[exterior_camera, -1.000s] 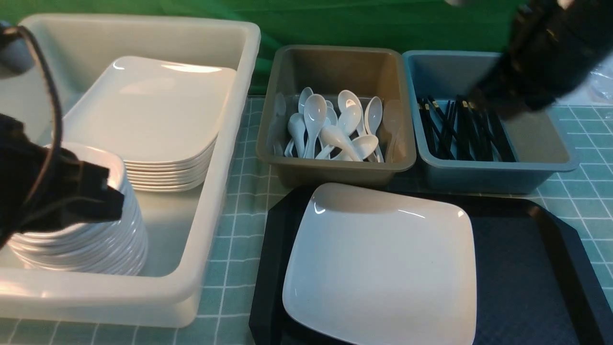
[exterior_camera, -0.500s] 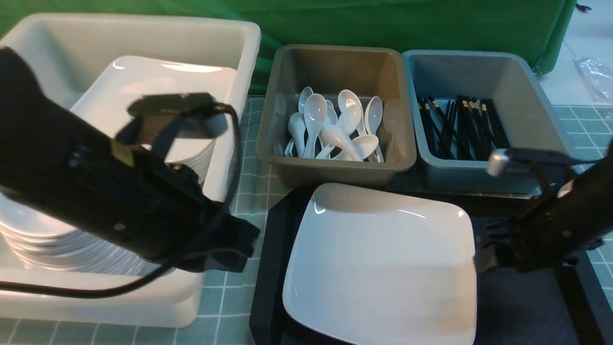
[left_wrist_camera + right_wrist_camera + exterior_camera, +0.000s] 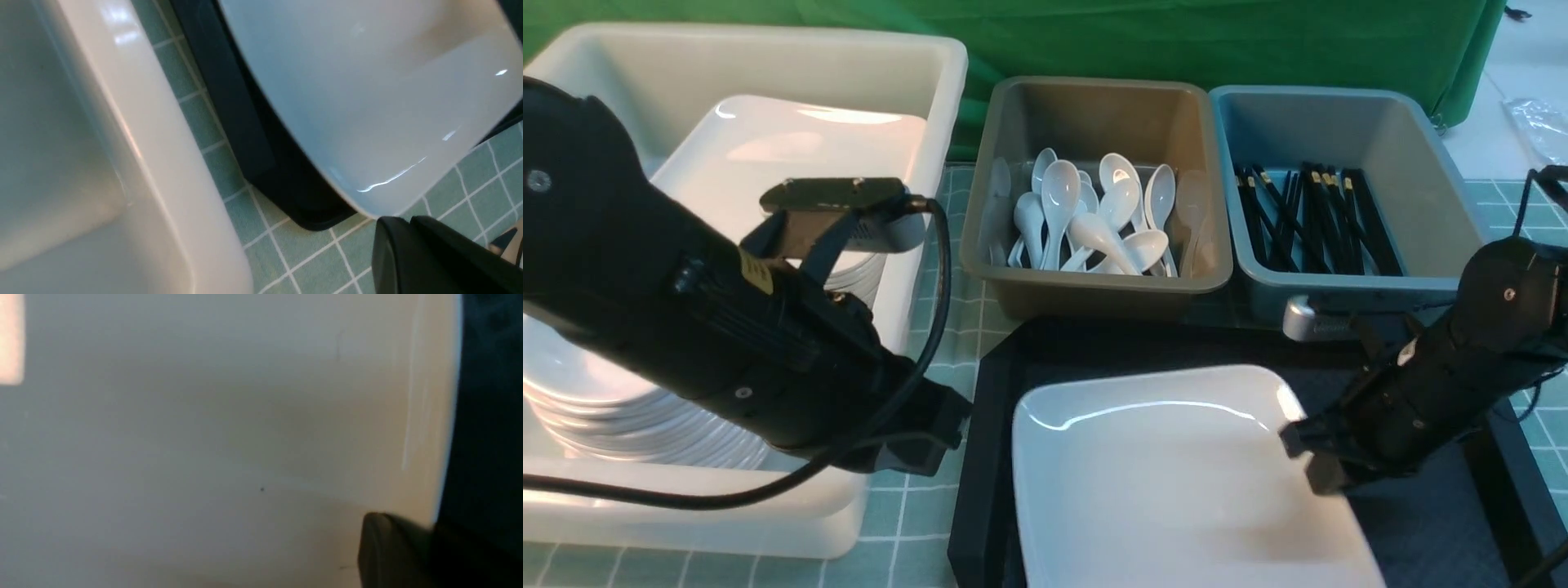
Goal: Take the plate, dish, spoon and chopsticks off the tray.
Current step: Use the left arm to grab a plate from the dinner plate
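The white square plate (image 3: 1168, 474) lies on the black tray (image 3: 988, 457), pulled toward the tray's front edge. My right gripper (image 3: 1307, 461) is shut on the plate's right rim. In the right wrist view one finger (image 3: 384, 539) rests on top of the plate (image 3: 204, 437) and the other is at its rim. My left gripper (image 3: 943, 433) hangs shut and empty over the mat beside the tray's left rim; its closed jaws (image 3: 402, 222) sit just off the plate's corner (image 3: 367, 81). No spoon, chopsticks or dish shows on the visible part of the tray.
A white tub (image 3: 907, 269) on the left holds stacked square plates (image 3: 792, 163) and a stack of small dishes (image 3: 621, 416), partly hidden by my left arm. Behind the tray stand a grey bin (image 3: 1094, 286) with several spoons and a blue bin (image 3: 1339, 290) with several chopsticks.
My right arm came down from over the blue bin and closed on the plate's right rim; the plate slid toward the front. My left arm swung from the tub to the tray's left side.
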Action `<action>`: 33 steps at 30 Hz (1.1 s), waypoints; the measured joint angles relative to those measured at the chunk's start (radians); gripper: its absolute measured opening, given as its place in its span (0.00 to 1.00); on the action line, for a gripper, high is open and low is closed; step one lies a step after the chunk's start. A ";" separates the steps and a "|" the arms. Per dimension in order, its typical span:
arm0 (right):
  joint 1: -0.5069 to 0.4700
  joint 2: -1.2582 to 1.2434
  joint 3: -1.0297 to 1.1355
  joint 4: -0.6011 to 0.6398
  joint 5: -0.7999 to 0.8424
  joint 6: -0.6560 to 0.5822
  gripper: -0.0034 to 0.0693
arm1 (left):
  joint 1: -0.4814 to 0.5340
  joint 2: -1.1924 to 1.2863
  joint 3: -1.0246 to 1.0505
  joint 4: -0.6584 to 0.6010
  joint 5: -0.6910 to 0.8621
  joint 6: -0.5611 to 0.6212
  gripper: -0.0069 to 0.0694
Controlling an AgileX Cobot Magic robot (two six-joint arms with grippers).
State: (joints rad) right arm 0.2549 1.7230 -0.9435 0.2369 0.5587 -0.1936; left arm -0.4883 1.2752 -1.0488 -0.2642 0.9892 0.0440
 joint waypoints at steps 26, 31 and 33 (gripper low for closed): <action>0.019 -0.358 0.000 -0.368 0.296 0.235 0.70 | -0.071 0.393 -0.358 -0.007 0.043 0.007 0.11; 0.023 -0.595 0.000 -0.367 0.349 0.239 0.50 | -0.071 0.552 -0.493 -0.006 0.052 0.075 0.16; 0.023 -0.672 0.000 -0.367 0.374 0.239 0.43 | -0.071 0.605 -0.532 0.000 0.052 0.085 0.21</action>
State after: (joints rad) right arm 0.2783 1.0512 -0.9434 -0.1299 0.9329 0.0450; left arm -0.5590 1.8801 -1.5810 -0.2638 1.0415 0.1289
